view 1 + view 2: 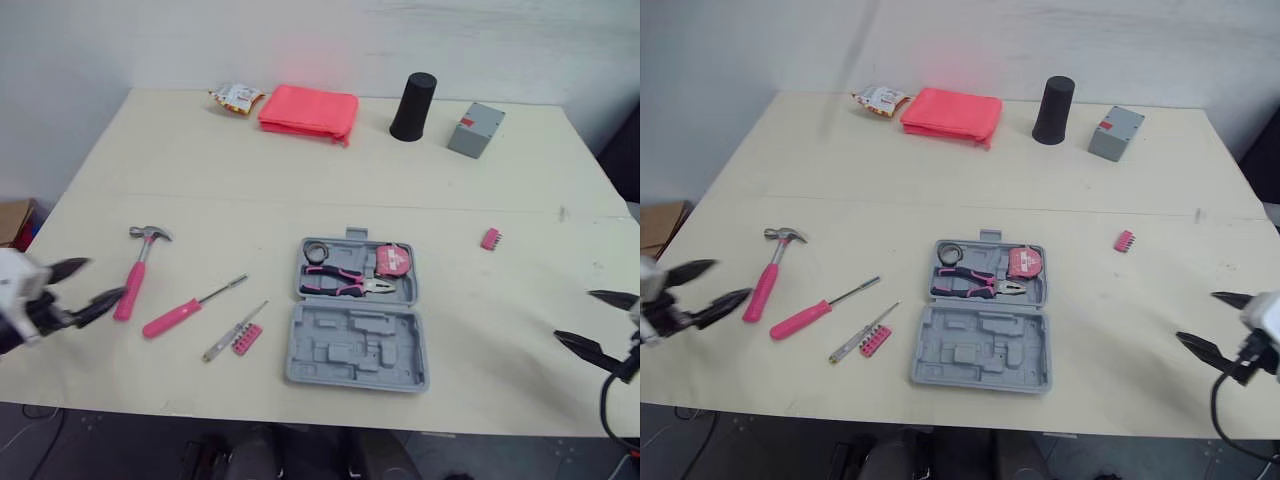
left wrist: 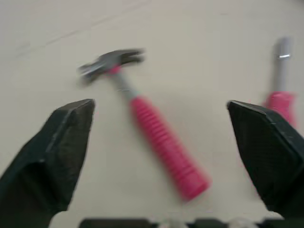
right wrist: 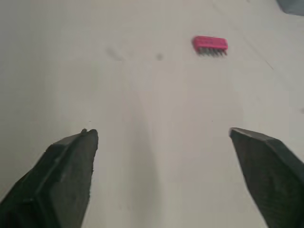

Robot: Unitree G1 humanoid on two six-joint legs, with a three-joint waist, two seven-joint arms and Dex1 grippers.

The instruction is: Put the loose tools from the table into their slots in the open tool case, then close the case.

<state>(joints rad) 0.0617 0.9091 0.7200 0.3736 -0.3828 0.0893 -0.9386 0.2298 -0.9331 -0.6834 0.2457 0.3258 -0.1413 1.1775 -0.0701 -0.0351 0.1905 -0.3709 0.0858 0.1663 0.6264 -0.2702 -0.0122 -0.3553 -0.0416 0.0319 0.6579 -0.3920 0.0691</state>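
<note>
Left gripper [image 1: 101,279]: fingers spread wide, empty, just beside pink-handled steel claw hammer [image 1: 138,268].
Right gripper [image 1: 574,315]: spread, empty.
Grey plastic tool case [image 1: 345,352]: open, flat.

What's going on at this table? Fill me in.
A robot is packing tools. Its open left gripper hovers by the pink-handled claw hammer, holding nothing; the open right gripper is empty too. The grey plastic tool case lies open with pink-and-black pliers and a pink tape measure inside. The pink-handled screwdriver lies loose.
</note>
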